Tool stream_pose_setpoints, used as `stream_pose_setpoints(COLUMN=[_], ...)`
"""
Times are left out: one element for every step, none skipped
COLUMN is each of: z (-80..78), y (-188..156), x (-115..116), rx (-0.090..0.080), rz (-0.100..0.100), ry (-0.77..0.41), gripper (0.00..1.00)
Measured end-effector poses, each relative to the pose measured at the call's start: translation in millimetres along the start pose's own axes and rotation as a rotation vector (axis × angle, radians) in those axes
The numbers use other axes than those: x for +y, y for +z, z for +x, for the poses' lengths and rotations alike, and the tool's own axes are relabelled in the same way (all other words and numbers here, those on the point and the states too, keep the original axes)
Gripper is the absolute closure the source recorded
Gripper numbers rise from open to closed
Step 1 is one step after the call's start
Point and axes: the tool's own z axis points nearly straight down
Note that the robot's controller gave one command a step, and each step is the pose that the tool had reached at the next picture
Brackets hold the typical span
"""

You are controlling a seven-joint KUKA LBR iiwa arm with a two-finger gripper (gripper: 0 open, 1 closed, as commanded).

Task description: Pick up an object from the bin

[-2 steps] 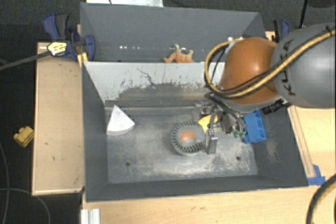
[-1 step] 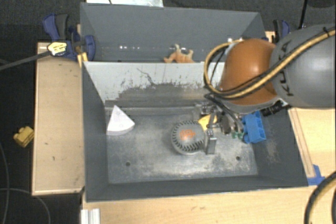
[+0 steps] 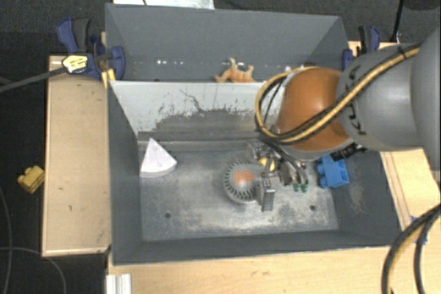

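Observation:
My gripper (image 3: 270, 191) is low over the bin floor, right of the middle, under the arm's orange cover. Right beside it on the left lies a round grey ribbed thing with an orange centre (image 3: 239, 182), touching or nearly touching the gripper's lower end. A blue block (image 3: 333, 173) lies on the floor just to the gripper's right, partly hidden by the arm. Nothing can be seen held in the gripper.
A white wedge-shaped piece (image 3: 156, 159) lies at the left of the floor, near the sloping back wall. A small tan animal figure (image 3: 234, 71) sits up at the back wall's top edge. The arm covers the bin's right rear part.

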Motion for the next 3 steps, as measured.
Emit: stream_pose_setpoints(z=[-16.9, -16.9, 4.2], y=[14, 14, -120], x=[8, 8, 19], rx=[-0.020, -0.020, 0.008], rz=[0.006, 0.006, -0.006], ry=[-0.392, -0.391, -0.391], gripper=[1.00, 1.00, 1.00])
